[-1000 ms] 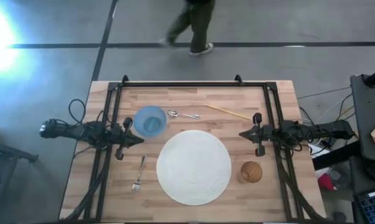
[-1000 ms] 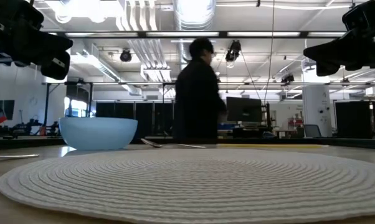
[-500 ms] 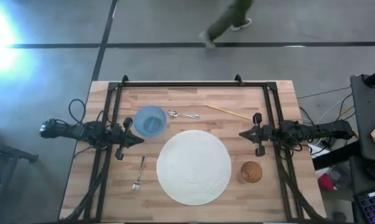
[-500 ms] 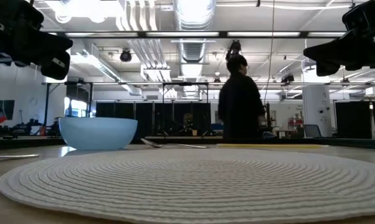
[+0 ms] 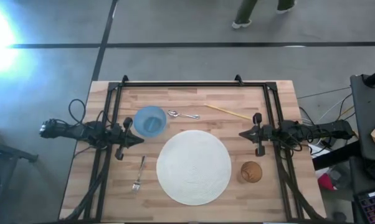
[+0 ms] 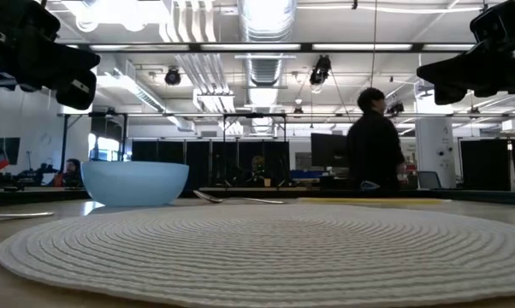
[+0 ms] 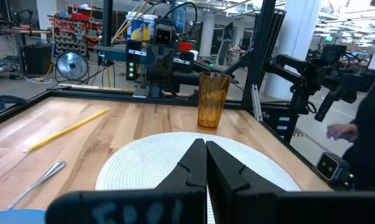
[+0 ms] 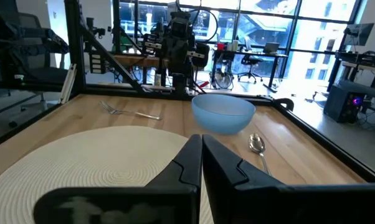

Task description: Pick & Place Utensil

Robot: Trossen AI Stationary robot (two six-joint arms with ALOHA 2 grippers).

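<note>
Left gripper (image 5: 139, 140) and right gripper (image 5: 242, 134): fingers pressed together, holding nothing, at opposite table edges. Fork (image 5: 139, 173) lies near the left gripper; spoon (image 5: 182, 114) beyond the blue bowl (image 5: 150, 121).

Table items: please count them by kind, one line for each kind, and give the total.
Bowl: 1, blue bowl
Cup: 1, amber cup
Placemat: 1, round white placemat
Spoon: 1, spoon
Fork: 1, fork
Stick: 1, thin yellow stick
Total: 6
</note>
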